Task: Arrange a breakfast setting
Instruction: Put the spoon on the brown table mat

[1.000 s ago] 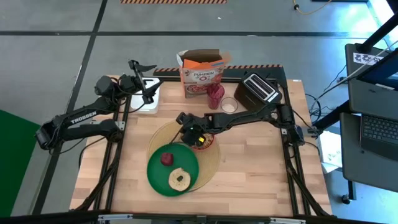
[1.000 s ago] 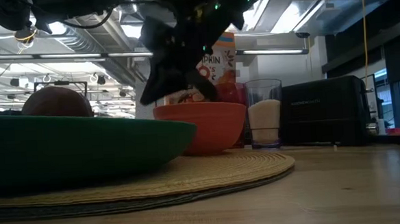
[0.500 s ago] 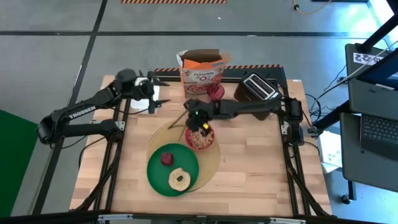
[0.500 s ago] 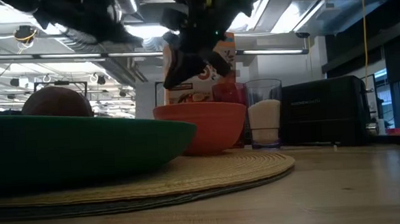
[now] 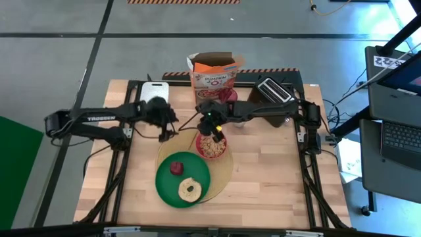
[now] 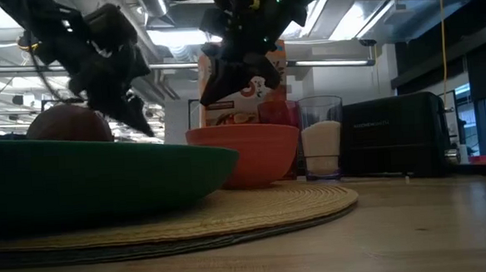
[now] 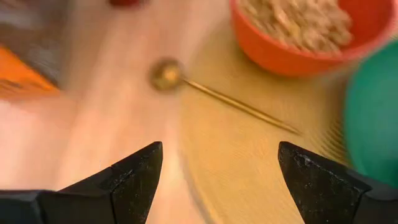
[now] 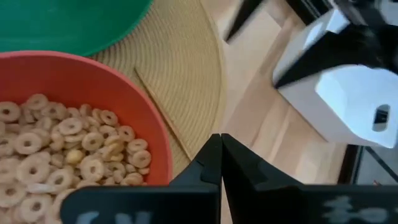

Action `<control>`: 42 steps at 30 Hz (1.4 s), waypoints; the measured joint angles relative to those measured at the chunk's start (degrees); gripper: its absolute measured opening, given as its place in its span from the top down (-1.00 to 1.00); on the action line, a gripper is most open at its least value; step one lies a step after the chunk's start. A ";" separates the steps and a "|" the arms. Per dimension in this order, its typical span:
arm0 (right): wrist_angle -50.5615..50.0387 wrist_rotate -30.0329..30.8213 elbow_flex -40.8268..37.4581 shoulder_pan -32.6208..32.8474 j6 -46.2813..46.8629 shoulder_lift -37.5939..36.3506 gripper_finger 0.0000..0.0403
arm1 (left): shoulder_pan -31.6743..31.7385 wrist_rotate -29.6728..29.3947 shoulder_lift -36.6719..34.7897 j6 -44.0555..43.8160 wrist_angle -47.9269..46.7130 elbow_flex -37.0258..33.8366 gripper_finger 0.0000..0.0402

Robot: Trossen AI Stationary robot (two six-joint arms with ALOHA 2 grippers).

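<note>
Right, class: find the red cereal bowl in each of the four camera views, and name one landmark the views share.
High view: the red bowl sits mid-table on the placemat, behind the green plate.
Low view: centre, right of the plate's rim.
Left wrist view: cut off at the frame's edge.
Right wrist view: fills one corner.
Shared landmark: the woven placemat beneath it.
</note>
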 joint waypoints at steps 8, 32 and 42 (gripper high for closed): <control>-0.57 1.06 -0.04 0.13 -0.84 0.02 0.97 | -11.94 -1.46 3.40 -6.44 0.80 -1.14 -0.56; -3.32 1.07 -0.04 0.12 -1.44 0.09 0.97 | -21.48 -11.54 12.08 -3.69 7.53 -1.17 -0.56; 2.01 -8.98 -0.02 -6.30 -4.62 0.95 0.97 | -13.39 -9.41 12.06 2.88 11.05 -1.16 -0.56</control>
